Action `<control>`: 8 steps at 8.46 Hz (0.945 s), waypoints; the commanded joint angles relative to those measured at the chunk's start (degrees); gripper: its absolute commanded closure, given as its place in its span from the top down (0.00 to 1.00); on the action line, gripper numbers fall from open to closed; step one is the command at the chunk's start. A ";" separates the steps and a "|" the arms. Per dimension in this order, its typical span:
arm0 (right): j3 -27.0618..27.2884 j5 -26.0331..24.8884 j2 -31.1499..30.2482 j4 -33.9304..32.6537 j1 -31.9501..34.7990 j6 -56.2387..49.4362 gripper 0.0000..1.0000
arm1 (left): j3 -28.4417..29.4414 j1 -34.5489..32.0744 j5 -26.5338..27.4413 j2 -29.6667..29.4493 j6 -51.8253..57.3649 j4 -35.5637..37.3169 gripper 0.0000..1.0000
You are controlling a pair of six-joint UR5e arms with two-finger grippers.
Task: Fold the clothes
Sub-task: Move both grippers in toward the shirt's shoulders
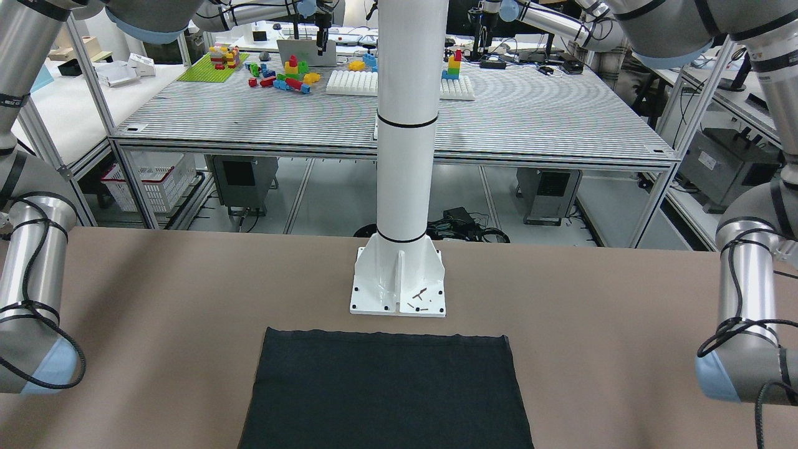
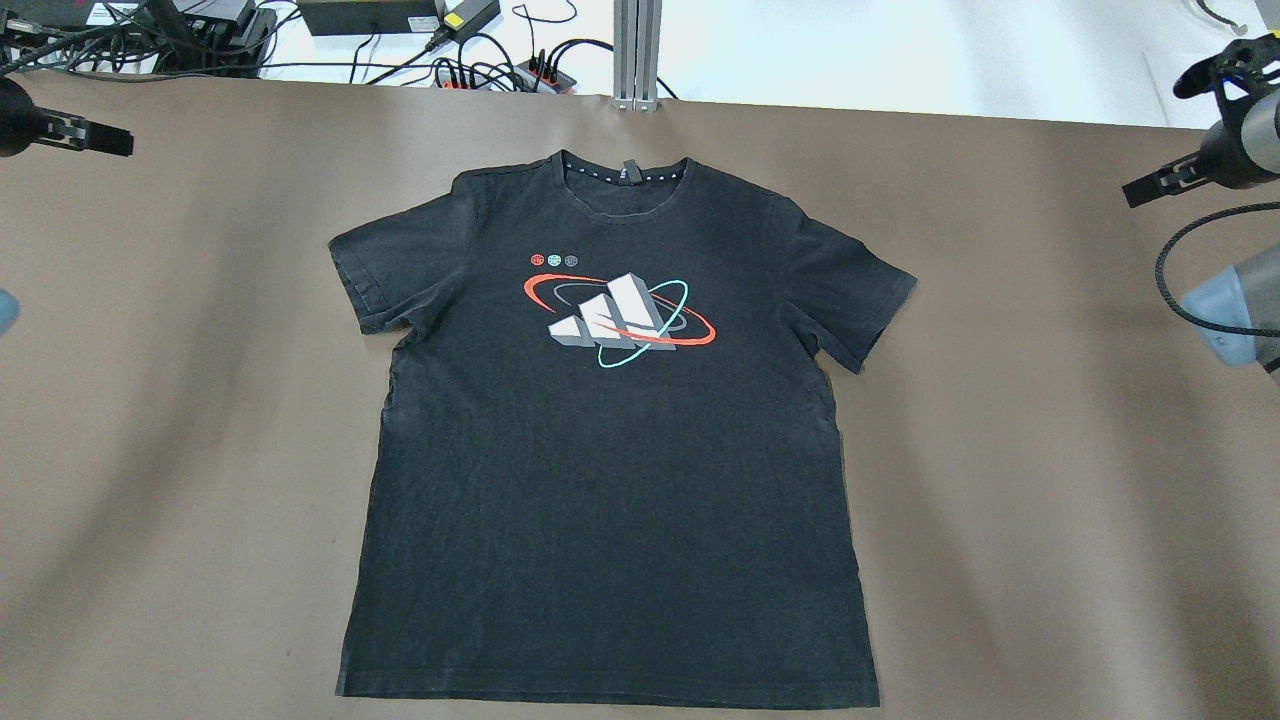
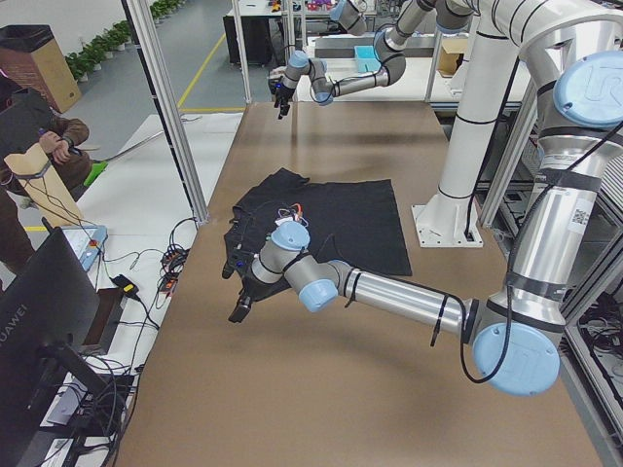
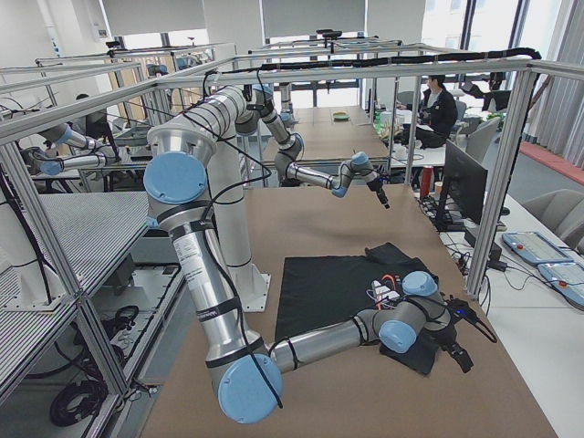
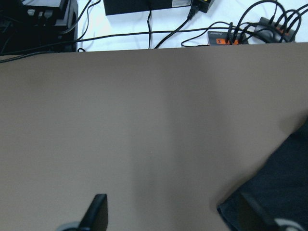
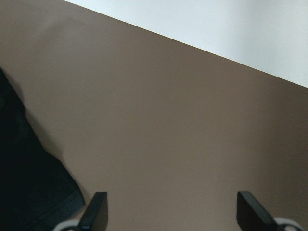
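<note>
The clothes are one black T-shirt [image 2: 610, 470] with a red, white and teal print on the chest. It lies flat, face up, on the brown table, collar at the far side. Its hem shows in the front-facing view [image 1: 386, 386]. My left gripper [image 2: 95, 138] hovers at the far left, well clear of the left sleeve, open and empty. In the left wrist view [image 5: 173, 216] a sleeve edge [image 5: 279, 187] shows at lower right. My right gripper [image 2: 1150, 190] hovers at the far right, open and empty. In the right wrist view [image 6: 172, 211] the shirt [image 6: 24, 183] lies at the left.
The white pillar's base plate [image 1: 399, 287] is bolted to the table just behind the shirt's hem. Cables and power strips [image 2: 480, 70] lie beyond the table's far edge. Bare brown table [image 2: 1050, 450] flanks the shirt on both sides.
</note>
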 commanded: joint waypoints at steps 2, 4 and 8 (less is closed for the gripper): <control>-1.17 -3.87 1.07 9.92 -6.75 7.79 0.94 | 10.34 2.70 -0.44 -6.52 -7.91 -10.05 0.95; -1.70 -3.96 1.68 10.74 -9.13 13.75 0.94 | 10.44 3.14 -0.26 -6.80 -7.92 -10.05 0.95; -13.03 -3.96 1.86 24.52 -10.27 19.53 0.94 | 10.79 4.19 1.32 -7.24 -8.53 -10.05 0.95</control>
